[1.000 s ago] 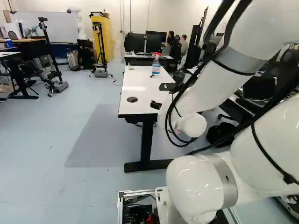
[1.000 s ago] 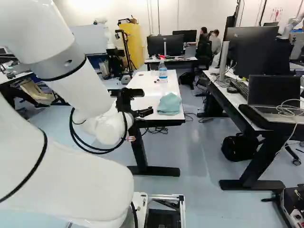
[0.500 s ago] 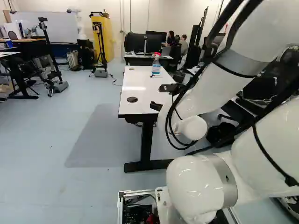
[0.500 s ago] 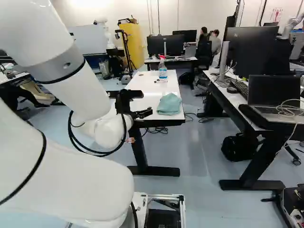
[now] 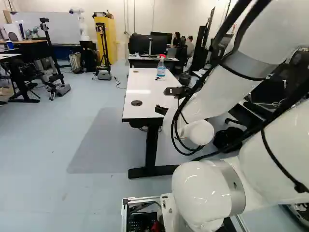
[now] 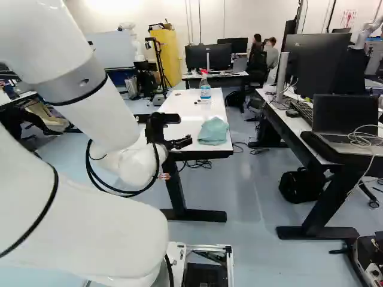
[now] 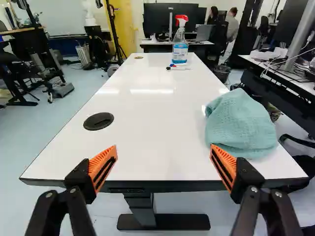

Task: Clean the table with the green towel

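Observation:
At the near end of the white table (image 6: 187, 119), my gripper (image 6: 179, 142) hangs just before the edge. In the wrist view the gripper (image 7: 163, 167) stands wide open, nothing between its orange pads. The green towel (image 7: 240, 123) lies bunched on the table's near corner, ahead of one finger; the same towel (image 6: 213, 131) is beyond and beside the gripper in the right base view. Farther down the tabletop stands a spray bottle (image 7: 180, 43) with a red and white head, markers (image 7: 178, 67) lying in front of it.
A dark round cable cover (image 7: 98, 121) is set in the tabletop. Beside the table runs another desk with a laptop (image 6: 345, 119) and monitor (image 6: 316, 64). A black bag (image 6: 302, 185) lies on the floor under it. Behind the far end, more monitors (image 6: 207, 57) stand; people sit there.
The arm has shifted very slightly against its joint at first, then held nearly still. Towel, bottle and table stay where they were, and the base has not moved.

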